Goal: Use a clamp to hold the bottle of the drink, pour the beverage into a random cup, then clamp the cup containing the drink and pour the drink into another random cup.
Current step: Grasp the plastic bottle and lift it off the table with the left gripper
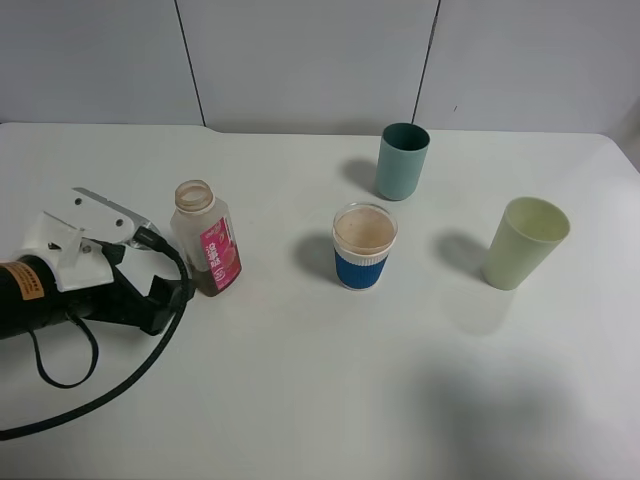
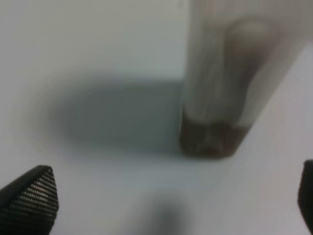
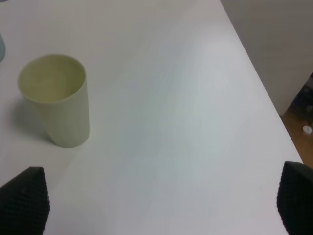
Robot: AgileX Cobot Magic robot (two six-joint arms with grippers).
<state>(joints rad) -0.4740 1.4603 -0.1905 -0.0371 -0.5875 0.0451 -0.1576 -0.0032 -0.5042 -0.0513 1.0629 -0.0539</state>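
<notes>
The bottle (image 1: 206, 238) stood upright and uncapped on the worktop (image 1: 300, 400), just beside the left end effector (image 1: 165, 265), whose jaws were spread wide with nothing between them. We judged the first pour still to come: a shallow brown layer lay in the bottle's base, and the blue-banded cup (image 1: 365, 246) further in had yet to be poured into. The next move, we reckoned, called for closing on the bottle firmly and pouring from it into the blue-banded cup, the pale green cup (image 1: 525, 242) or the teal cup (image 1: 402, 161) at the back, all upright. The left wrist view alone showed the drink close up, though blurred. The right end effector (image 3: 159, 200) appeared only in its own wrist view, jaws wide apart and holding nothing. That view also looked into the pale green cup and showed it empty.
</notes>
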